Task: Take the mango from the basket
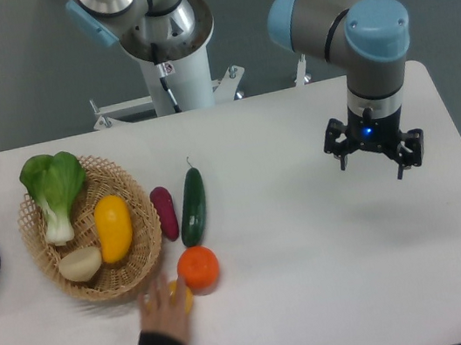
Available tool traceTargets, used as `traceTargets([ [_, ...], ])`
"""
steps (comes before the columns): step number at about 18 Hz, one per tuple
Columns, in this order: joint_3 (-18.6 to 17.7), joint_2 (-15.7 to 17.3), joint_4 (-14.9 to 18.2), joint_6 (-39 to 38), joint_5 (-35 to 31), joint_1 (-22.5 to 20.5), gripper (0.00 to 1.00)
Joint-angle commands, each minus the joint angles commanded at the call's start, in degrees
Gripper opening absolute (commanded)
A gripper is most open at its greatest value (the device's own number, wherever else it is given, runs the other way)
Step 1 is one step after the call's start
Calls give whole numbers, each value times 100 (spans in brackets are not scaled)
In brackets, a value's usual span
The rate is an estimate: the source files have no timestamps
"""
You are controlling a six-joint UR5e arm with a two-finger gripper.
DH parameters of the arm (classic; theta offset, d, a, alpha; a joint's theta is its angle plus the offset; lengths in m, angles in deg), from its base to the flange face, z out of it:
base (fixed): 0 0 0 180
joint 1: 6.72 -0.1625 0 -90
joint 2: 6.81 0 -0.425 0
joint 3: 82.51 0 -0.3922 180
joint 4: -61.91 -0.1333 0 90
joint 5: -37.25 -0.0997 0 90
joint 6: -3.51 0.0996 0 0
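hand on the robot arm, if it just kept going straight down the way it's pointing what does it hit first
The hand points downward over bare white table, so it would likely meet the tabletop first. Nothing lies under it; the mango sits in the basket far to the side. Height above the table is unclear.
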Motion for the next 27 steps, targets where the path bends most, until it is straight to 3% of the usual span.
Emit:
traceTargets([
  [3, -158, 61, -61, -448, 35, 114, 100],
  [6, -368, 447, -97, -973, 97, 395, 100],
  [11, -641, 598, -114, -2695, 79, 1316, 100],
  [16, -660, 686, -114, -3173, 44, 2283, 100],
  [20, -695, 721, -132, -4524, 35, 2899, 100],
  [27, -1116, 695, -123, -4947, 26, 3796, 100],
])
